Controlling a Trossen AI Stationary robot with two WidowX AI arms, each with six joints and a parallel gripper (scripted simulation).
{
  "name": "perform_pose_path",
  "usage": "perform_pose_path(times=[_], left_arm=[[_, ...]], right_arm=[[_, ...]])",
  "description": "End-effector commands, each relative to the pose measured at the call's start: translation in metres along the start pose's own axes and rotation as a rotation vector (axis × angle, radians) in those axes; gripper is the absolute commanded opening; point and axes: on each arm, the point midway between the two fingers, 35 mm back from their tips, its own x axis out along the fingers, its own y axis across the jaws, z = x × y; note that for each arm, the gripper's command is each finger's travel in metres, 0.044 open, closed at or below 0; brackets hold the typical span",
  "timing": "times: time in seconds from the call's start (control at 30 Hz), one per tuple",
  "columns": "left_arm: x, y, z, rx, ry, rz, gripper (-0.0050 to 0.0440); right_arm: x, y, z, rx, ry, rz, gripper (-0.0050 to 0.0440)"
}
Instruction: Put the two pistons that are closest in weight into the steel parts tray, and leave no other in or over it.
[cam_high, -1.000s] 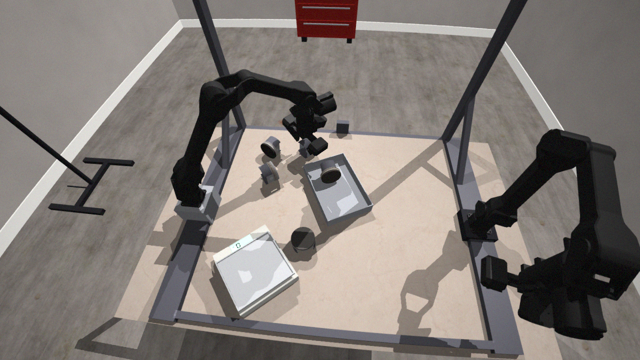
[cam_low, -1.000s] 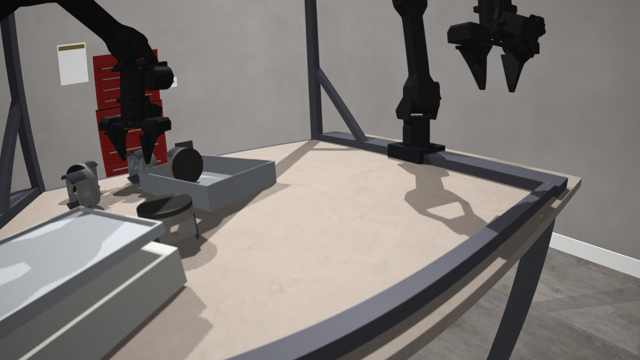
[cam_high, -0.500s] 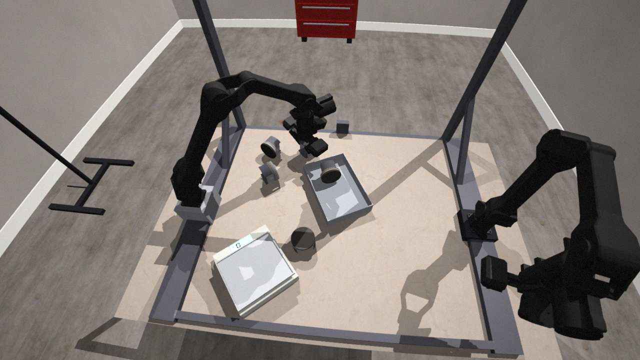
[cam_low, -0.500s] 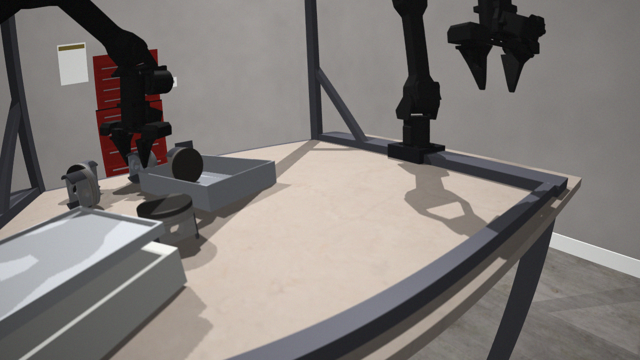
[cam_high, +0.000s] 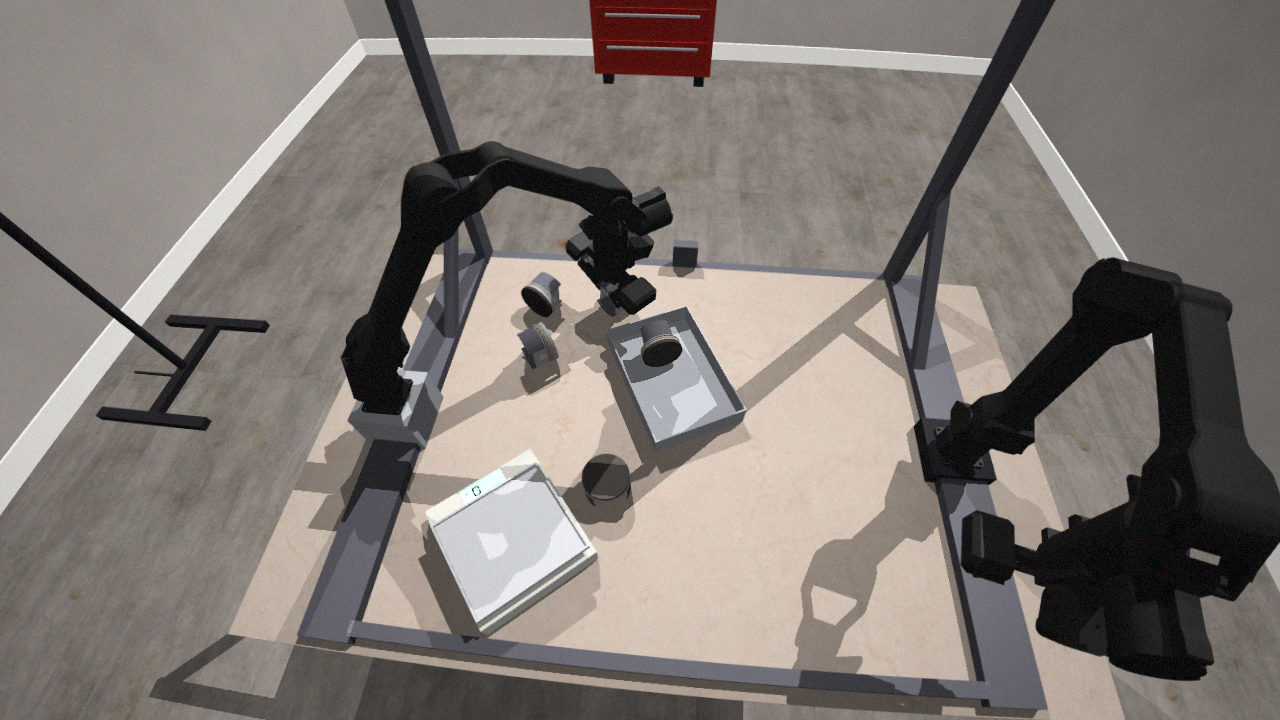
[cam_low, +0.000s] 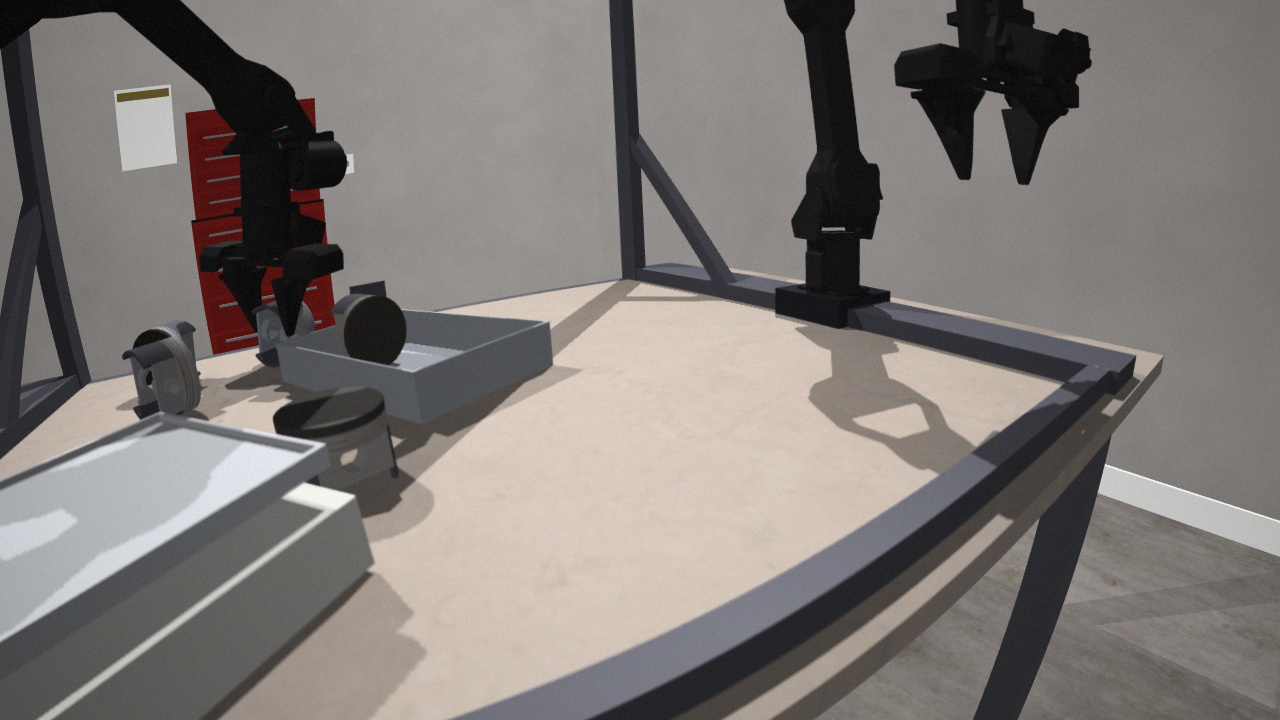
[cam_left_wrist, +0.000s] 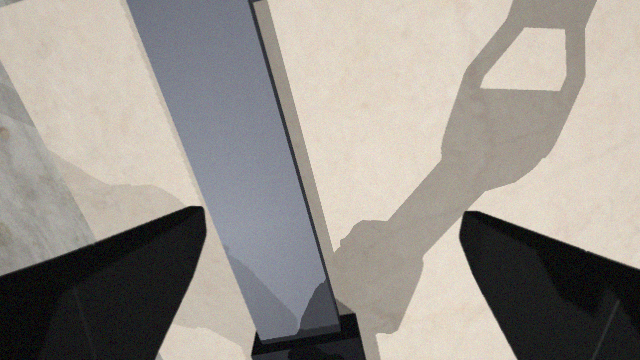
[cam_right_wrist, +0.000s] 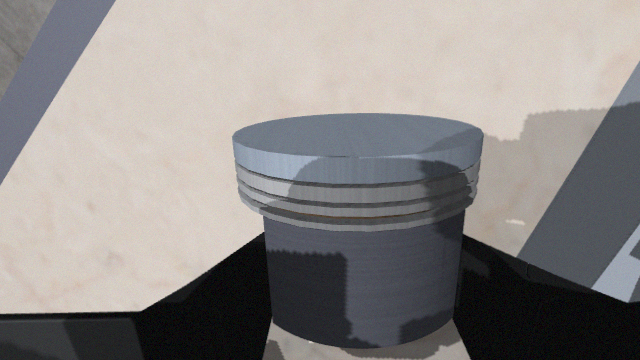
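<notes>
The right gripper's (cam_high: 617, 300) (cam_low: 270, 333) (cam_right_wrist: 362, 275) jaws are clenched on the skirt of a grey metal piston with a ringed crown (cam_high: 608, 298) (cam_low: 304, 317) (cam_right_wrist: 360, 280), just outside the tray at eleven o'clock in the top view; a grip on the skirt leaves the wider crown above the fingers, likely a stop against slipping.

From the left, around the tray: a white square scale with a pale pan (cam_high: 510, 537) (cam_low: 152, 474) sits toward half past seven, reading 0, with no piston on it; two grey pistons lie on their sides, one at nine (cam_high: 537, 346) (cam_low: 174, 371), one at ten (cam_high: 539, 293) (cam_low: 150, 338); a dark-crowned piston (cam_high: 605, 477) (cam_low: 329, 411) stands upright at seven, beside the scale.

The grey steel rectangular tray (cam_high: 698, 434) (cam_low: 483, 362) (cam_right_wrist: 575, 240) holds one dark-crowned piston (cam_high: 661, 349) (cam_low: 375, 329) near its twelve o'clock end, presumably half the matched pair. At three to four o'clock, the left gripper (cam_high: 1029, 586) (cam_low: 993, 181) (cam_left_wrist: 334, 222) waits released, well apart, probably to leave room.
</notes>
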Motion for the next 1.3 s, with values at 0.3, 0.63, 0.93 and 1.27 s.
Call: perform_pose_path(times=[0.3, 0.63, 0.93, 1.27], left_arm=[[-0.005, 0.000, 0.004, 0.002, -0.018, -0.001, 0.0400], [-0.005, 0.000, 0.004, 0.002, -0.018, -0.001, 0.0400], [-0.005, 0.000, 0.004, 0.002, -0.018, -0.001, 0.0400], [-0.005, 0.000, 0.004, 0.002, -0.018, -0.001, 0.0400]], right_arm=[[-0.020, 0.003, 0.010, -0.009, -0.049, -0.006, 0.0158], [-0.039, 0.006, 0.010, -0.010, -0.057, -0.007, 0.0158], [-0.051, 0.007, 0.010, -0.010, -0.057, -0.007, 0.0158], [-0.064, 0.009, 0.009, -0.010, -0.057, -0.007, 0.0158]])
